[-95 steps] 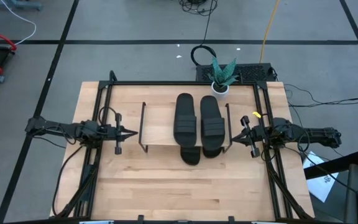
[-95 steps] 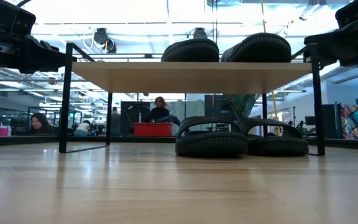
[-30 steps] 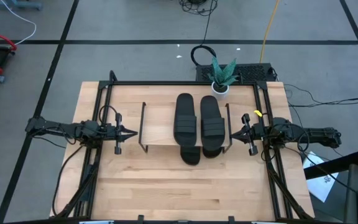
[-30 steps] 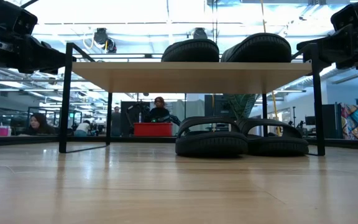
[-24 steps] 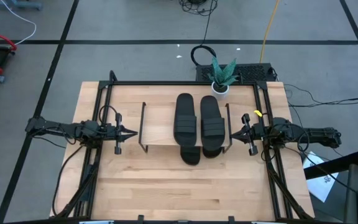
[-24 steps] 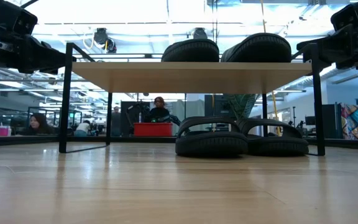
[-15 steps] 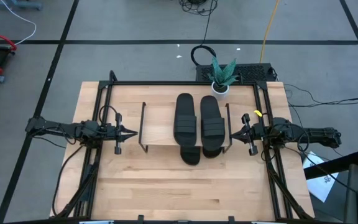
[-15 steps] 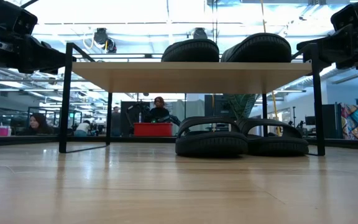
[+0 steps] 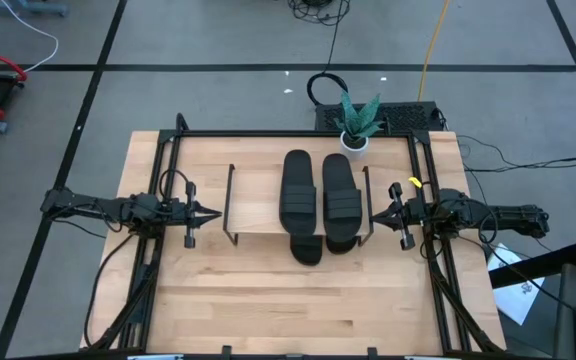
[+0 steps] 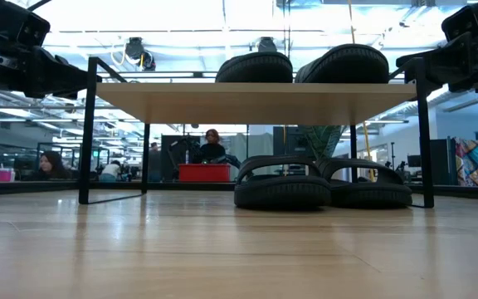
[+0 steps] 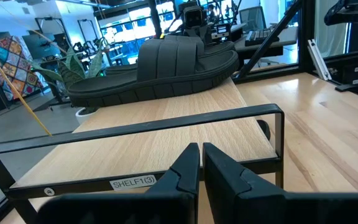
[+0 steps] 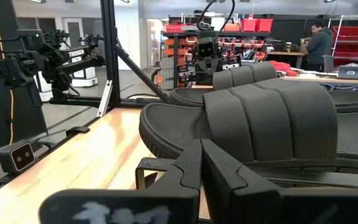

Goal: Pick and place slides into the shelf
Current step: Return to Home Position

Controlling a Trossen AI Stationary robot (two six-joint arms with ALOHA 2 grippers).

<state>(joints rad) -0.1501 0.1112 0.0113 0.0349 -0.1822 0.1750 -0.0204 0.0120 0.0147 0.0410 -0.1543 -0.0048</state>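
Slides [image 9: 298,190]: two on shelf [image 9: 258,205] top, two beneath. Likely light, bendy, grippy; ribbed strap best hold. Flanking shelf: left hand [image 9: 211,213], right hand [image 9: 376,217], both pressed together, empty.

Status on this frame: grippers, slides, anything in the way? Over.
Both empty, jaws shut: left gripper left of shelf, right gripper right of it. Two slides on top board, two underneath. Only a potted plant behind, apart.

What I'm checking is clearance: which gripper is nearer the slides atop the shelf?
Right. The right gripper is at the shelf's right frame, beside the top slides; the left gripper is beyond its left frame.
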